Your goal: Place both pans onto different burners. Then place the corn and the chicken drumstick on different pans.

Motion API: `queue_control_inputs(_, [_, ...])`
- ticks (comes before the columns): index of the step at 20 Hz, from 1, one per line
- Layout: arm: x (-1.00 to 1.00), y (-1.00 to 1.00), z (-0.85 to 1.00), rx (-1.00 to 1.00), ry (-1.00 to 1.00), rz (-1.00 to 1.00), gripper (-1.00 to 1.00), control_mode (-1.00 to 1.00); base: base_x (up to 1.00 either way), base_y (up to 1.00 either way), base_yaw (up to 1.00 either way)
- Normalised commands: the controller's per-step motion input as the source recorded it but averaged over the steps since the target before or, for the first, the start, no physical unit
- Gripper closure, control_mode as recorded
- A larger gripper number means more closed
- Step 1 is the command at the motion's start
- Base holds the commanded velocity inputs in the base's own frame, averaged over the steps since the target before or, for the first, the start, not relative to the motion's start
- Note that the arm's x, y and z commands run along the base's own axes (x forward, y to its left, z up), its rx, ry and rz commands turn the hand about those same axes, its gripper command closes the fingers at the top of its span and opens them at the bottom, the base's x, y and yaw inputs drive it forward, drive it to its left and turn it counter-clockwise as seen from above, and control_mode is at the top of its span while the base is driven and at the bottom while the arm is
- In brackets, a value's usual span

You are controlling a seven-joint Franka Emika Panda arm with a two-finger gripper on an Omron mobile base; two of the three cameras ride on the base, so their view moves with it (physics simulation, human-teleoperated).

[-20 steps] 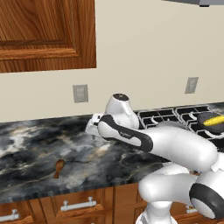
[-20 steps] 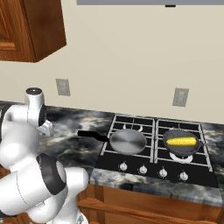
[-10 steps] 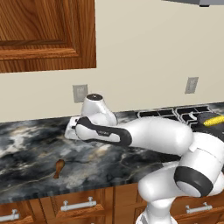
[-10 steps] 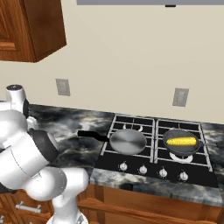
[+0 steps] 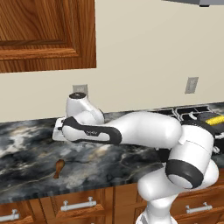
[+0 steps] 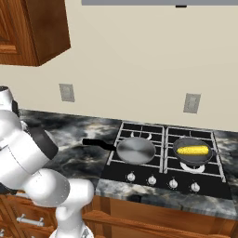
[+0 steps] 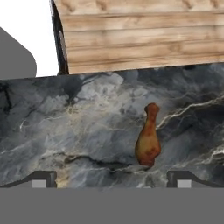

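Observation:
The reddish-brown chicken drumstick (image 7: 148,141) lies on the dark marble counter (image 7: 78,131), thin end toward the counter's front edge; it also shows near that edge in the left base view (image 5: 58,168). My gripper (image 7: 111,179) hangs above it, open, with the drumstick closer to the right fingertip (image 7: 179,178) and nothing held. The silver-grey pan (image 6: 135,150) sits on the front left burner, its black handle (image 6: 97,143) pointing left. The darker pan (image 6: 193,151) rests on the back right burner with the yellow corn (image 6: 193,150) inside it.
The black cooktop (image 6: 162,174) has a row of silver knobs along its front. Wood drawer fronts (image 7: 144,35) lie just past the counter's edge. An upper cabinet (image 5: 43,35) hangs over the left counter. Wall outlets (image 6: 67,92) sit on the backsplash.
My arm has swung left, away from the cooktop, and now reaches over the counter above the drumstick. The jaws stayed open. Pans and corn have not moved.

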Motion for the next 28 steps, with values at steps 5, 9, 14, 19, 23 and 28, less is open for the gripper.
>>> queue_control_inputs(5, [0.0,0.35,-0.05,0.0,0.0,0.03,-1.0,-1.0,0.0,0.0,0.0])
queue_control_inputs(9, [0.0,0.22,-0.19,0.0,0.0,0.0,-1.0,-1.0,0.0,0.0,0.0])
queue_control_inputs(14, [0.0,0.19,-0.41,-0.03,-0.02,0.01,-1.0,-1.0,0.0,0.0,0.0])
queue_control_inputs(19, [0.05,0.14,-0.33,-0.01,0.0,0.0,-1.0,-1.0,0.0,0.0,0.0])
queue_control_inputs(23, [0.08,0.16,-0.37,0.0,0.0,0.01,-1.0,-1.0,0.0,0.0,0.0])
queue_control_inputs(28, [0.08,0.12,-0.32,0.0,0.0,0.01,-1.0,-1.0,0.0,0.0,0.0])
